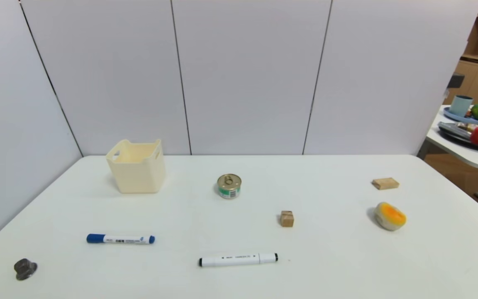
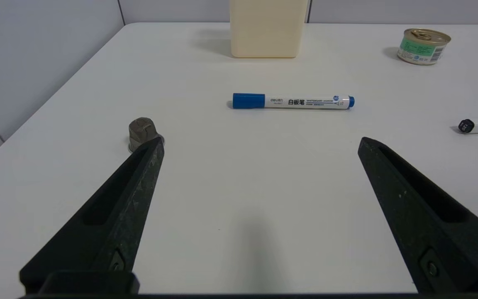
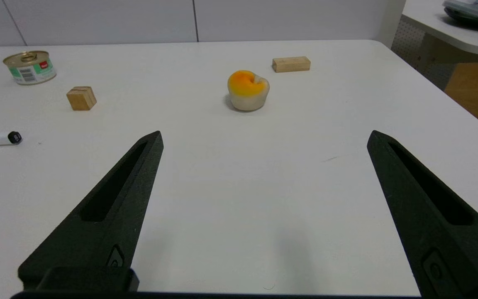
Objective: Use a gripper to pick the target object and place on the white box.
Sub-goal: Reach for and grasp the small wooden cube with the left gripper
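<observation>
Where head view lacks both: gripper [image 3: 264, 137] spread.

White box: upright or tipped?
Upright. The white box stands on its base on the table, open top and handle slots facing up. Contents cannot be told.

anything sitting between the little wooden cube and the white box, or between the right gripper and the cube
The tin can sits near the straight line from the wooden cube to the white box, so a low carry should pass over it. Bare table lies between the open right gripper and the cube.
</observation>
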Robot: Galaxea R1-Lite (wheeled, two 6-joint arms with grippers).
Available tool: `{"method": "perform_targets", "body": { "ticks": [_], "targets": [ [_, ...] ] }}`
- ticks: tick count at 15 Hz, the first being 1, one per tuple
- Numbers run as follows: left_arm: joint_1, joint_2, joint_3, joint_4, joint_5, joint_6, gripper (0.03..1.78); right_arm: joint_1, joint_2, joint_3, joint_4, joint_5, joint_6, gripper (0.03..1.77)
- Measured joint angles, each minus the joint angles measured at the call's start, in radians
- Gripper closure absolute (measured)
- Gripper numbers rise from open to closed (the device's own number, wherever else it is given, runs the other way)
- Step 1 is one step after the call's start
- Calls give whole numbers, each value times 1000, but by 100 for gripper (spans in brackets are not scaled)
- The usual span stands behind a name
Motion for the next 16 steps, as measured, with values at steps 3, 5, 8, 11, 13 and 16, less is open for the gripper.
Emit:
{"method": "perform_targets", "body": {
  "ticks": [3, 5, 8, 11, 13, 16],
  "targets": [
    [0, 0, 0, 0, 0, 0, 12, 0, 0, 0, 0, 0, 0, 10],
    [0, 0, 0, 0, 0, 0, 12, 0, 0, 0, 0, 0, 0, 10],
    [0, 0, 0, 0, 0, 0, 12, 0, 0, 0, 0, 0, 0, 10],
    [0, 0, 0, 0, 0, -1, 12, 0, 0, 0, 0, 0, 0, 10],
    [0, 0, 0, 0, 0, -2, 12, 0, 0, 0, 0, 0, 1, 10],
    [0, 6, 0, 0, 1, -1, 12, 0, 0, 0, 0, 0, 0, 10]
  ]
}}
